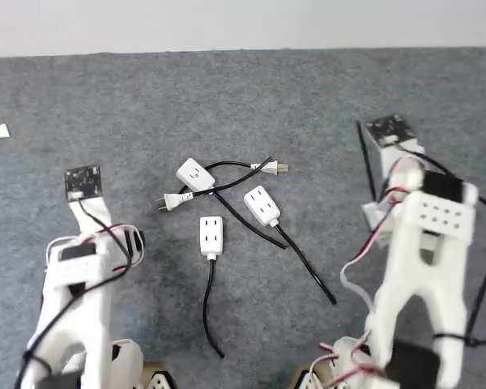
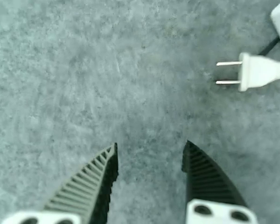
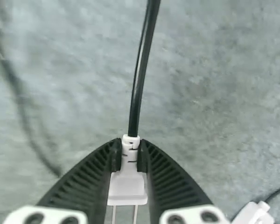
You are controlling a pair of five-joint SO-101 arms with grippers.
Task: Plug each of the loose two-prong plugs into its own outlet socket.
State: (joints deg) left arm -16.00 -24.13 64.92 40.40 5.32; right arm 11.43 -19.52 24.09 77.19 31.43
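Three white outlet sockets lie mid-table: one at the back (image 1: 194, 174), one to the right (image 1: 262, 205), one at the front (image 1: 211, 234), each on a black cord. A loose white plug (image 1: 172, 201) lies left of them, prongs pointing left. Another loose plug (image 1: 273, 168) lies behind them, prongs pointing right. My left gripper (image 2: 150, 144) is open over bare carpet, with the left plug (image 2: 256, 71) a short way off to one side. My right gripper (image 3: 129, 141) is shut on a white two-prong plug (image 3: 127, 179). Its black cord (image 3: 142, 70) runs straight away from the jaws.
Grey carpet (image 1: 251, 89) covers the table up to a pale wall at the back. Black cords cross among the sockets, and one (image 1: 308, 267) trails toward the front right. Small white scraps (image 1: 0, 130) lie at the far left. A white part (image 3: 261, 212) lies beside the right gripper.
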